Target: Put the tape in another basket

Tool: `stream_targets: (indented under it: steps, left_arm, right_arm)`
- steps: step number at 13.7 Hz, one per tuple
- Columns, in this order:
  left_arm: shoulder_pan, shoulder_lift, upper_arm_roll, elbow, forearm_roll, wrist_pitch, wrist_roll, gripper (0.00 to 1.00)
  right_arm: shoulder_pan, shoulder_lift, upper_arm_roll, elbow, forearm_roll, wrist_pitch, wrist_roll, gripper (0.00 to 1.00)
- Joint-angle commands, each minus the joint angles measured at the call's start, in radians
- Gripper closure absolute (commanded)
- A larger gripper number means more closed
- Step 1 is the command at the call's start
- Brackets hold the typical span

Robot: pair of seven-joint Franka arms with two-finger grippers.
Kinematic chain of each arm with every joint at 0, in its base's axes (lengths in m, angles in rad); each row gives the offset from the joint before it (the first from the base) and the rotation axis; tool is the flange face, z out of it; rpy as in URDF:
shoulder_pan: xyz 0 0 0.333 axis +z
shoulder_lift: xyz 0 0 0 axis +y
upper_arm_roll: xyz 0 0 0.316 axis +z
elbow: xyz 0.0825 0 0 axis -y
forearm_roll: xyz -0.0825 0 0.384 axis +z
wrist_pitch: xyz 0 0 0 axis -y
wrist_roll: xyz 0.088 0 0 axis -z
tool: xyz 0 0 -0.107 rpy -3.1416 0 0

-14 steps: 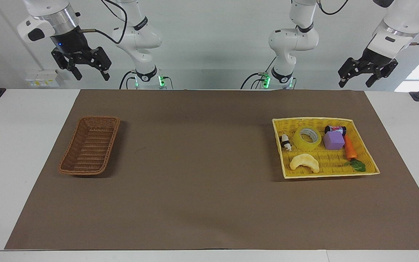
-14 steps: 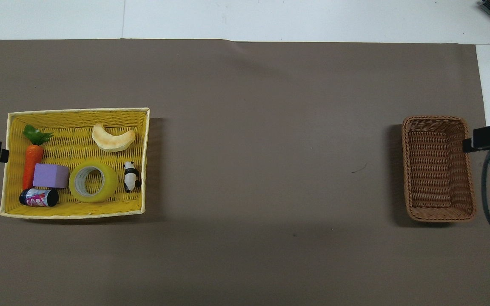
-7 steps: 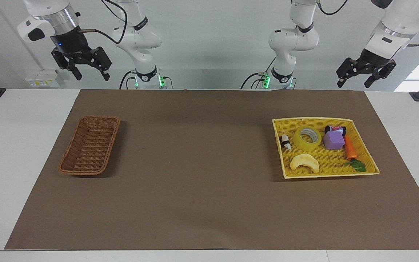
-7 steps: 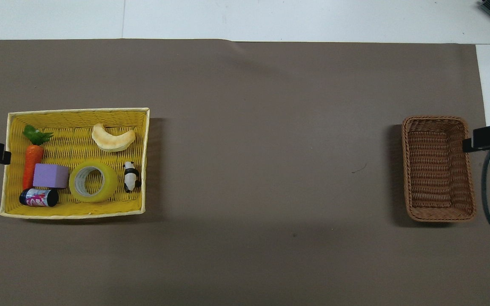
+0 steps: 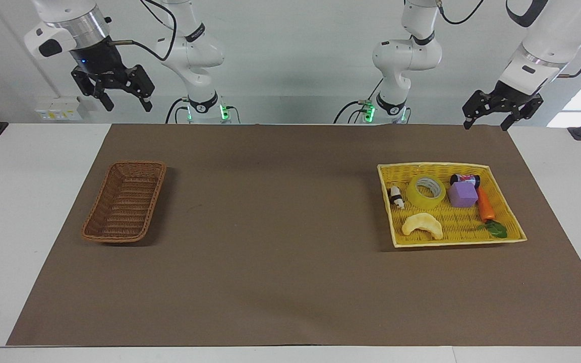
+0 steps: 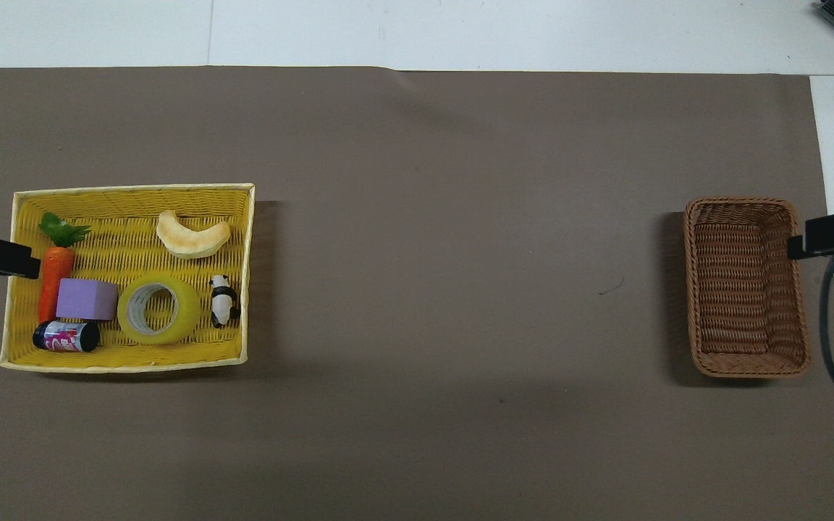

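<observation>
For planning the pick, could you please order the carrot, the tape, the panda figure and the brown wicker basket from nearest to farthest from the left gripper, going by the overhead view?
From the left gripper:
1. Carrot, at the yellow tray's outer end.
2. Tape, mid-tray.
3. Panda figure, at the tray's inner wall.
4. Brown wicker basket, at the right arm's end.

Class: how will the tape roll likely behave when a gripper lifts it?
The tape lies flat, so it probably won't roll until tipped on edge. Its glossy wrap may be slippery. Its hollow core suggests it is stiff yet fairly light.

No legible txt anywhere; can (image 6: 66,336) label print unreadable.
</observation>
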Motion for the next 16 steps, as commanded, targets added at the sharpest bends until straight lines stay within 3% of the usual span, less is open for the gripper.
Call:
stream_targets:
  steps: [1, 3, 7, 12, 16]
  left_arm:
    - [0.003, -0.063, 0.001, -0.158, 0.001, 0.116, 0.057, 0.0]
    - [0.008, -0.096, 0.007, -0.265, 0.001, 0.211, 0.104, 0.0]
    - [0.012, -0.088, 0.01, -0.429, 0.001, 0.403, 0.198, 0.0]
    - [0.06, 0.001, 0.01, -0.45, 0.001, 0.489, 0.448, 0.0]
    - [0.046, 0.107, 0.007, -0.489, -0.025, 0.576, 0.479, 0.0]
  right_arm:
    - [-0.003, -0.021, 0.004, -0.026, -0.01, 0.018, -0.014, 0.0]
    - [-0.003, -0.021, 0.004, -0.026, -0.009, 0.018, -0.014, 0.0]
    - [-0.003, -0.021, 0.004, -0.026, -0.009, 0.018, -0.014, 0.0]
    - [-0.003, -0.021, 0.004, -0.026, -0.009, 0.018, -0.014, 0.0]
    - [-0.003, -0.021, 0.004, -0.027, -0.009, 0.018, -0.014, 0.0]
